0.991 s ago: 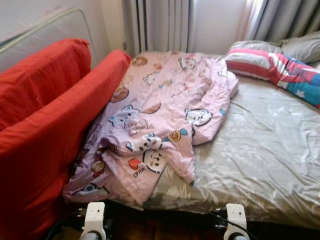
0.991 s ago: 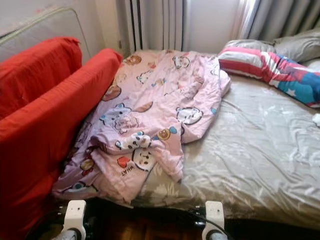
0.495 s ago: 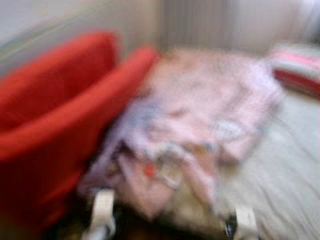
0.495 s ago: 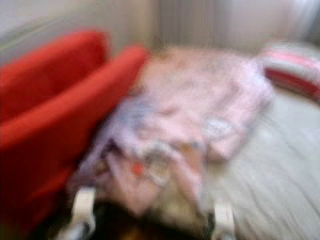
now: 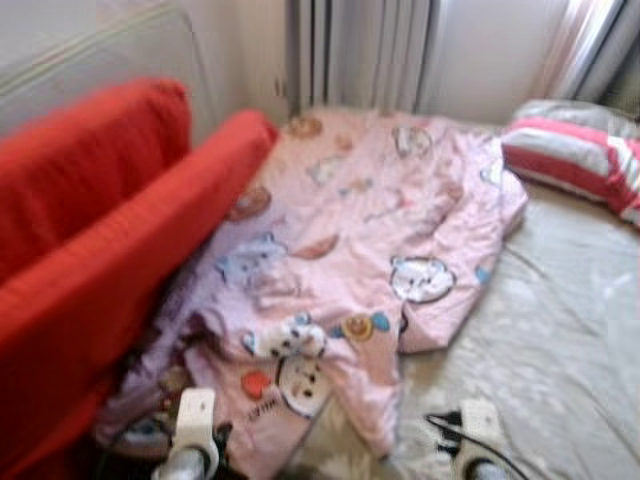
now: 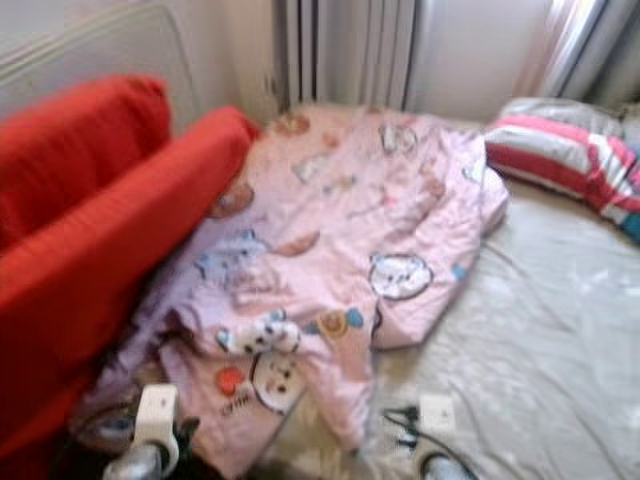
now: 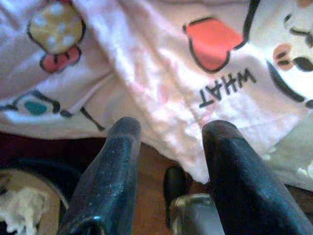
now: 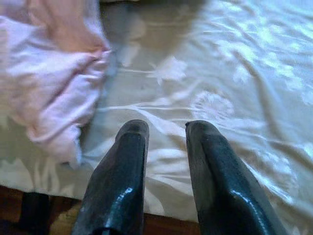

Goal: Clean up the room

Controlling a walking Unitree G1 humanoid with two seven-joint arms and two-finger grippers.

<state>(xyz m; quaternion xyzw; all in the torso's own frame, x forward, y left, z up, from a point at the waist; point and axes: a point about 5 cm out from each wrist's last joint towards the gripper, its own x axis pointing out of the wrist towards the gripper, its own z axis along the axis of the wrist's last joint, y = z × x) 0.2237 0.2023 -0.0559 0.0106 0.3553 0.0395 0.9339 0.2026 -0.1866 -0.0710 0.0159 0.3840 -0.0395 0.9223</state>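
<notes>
Claws, left claw (image 7: 168, 129) and right claw (image 8: 166, 128), hover parted and empty above pink quilt (image 5: 370, 220) and bedsheet (image 8: 234, 73).

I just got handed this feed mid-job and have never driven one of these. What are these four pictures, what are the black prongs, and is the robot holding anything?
It is a walking humanoid robot with two arms. The two wide pictures come from the two eyes of its head camera, looking down at a bed. The two close pictures come from cameras on its wrists, each looking along its own gripper's two black fingers.

On the grey bedsheet lies a crumpled pink cartoon-print blanket, with a striped pillow at the far right. A red cover drapes something along the bed's left side.

The left gripper hangs at the blanket's near edge, fingers apart, nothing between them. The right gripper is over bare sheet, also open. So nothing is held yet.
</notes>
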